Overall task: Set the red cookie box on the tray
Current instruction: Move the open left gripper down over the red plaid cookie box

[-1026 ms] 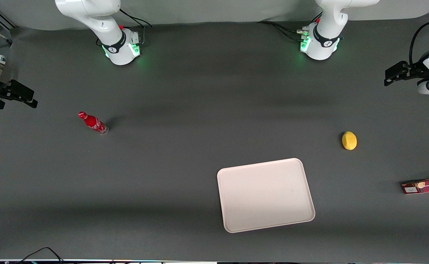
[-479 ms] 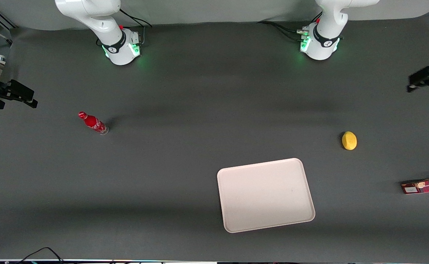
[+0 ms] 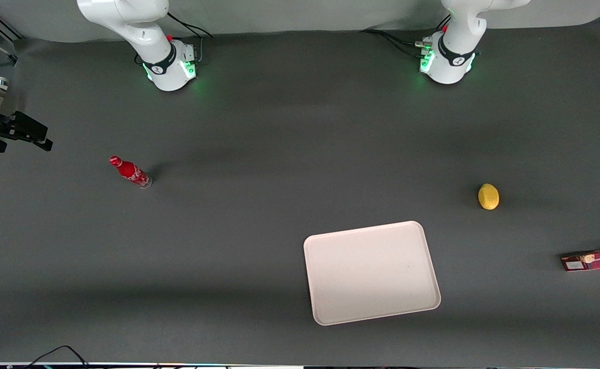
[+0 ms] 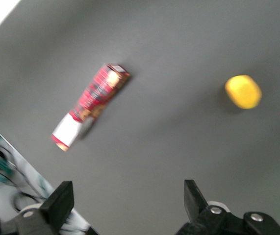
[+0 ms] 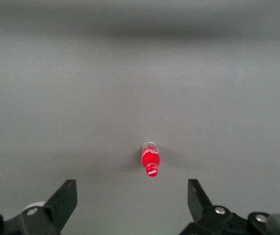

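The red cookie box stands on its thin edge on the dark table at the working arm's end, near the table's edge. It also shows in the left wrist view, dark-red plaid with a white label panel. The pale cream tray lies flat nearer the front camera, toward the table's middle, with nothing on it. My left gripper is out of the front view; in its wrist view it hangs open and empty high above the table, apart from the box.
A yellow lemon lies between the box and the working arm's base; it also shows in the left wrist view. A small red soda bottle lies toward the parked arm's end.
My left gripper has moved out of the front view past the working arm's end of the table. The box, tray, lemon and bottle have not moved.
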### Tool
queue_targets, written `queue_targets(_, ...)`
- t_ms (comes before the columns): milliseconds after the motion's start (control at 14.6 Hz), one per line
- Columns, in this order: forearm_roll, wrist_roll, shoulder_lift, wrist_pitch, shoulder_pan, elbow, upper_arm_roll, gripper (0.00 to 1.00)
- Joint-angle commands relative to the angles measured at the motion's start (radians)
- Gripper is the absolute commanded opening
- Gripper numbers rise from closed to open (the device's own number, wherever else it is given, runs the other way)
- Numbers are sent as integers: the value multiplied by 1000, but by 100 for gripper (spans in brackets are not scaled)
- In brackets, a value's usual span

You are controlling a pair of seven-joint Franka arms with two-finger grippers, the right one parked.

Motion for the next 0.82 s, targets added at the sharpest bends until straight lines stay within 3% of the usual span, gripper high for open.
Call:
queue_targets(0,-6,276,147,155,52,67,14,100)
queue_targets(205,-17,438,267,269,98,101,19,100)
queue_targets(479,-126,571,460,350,133,182,19,100)
queue_targets(752,-132,602,581,435,156,216,19,100)
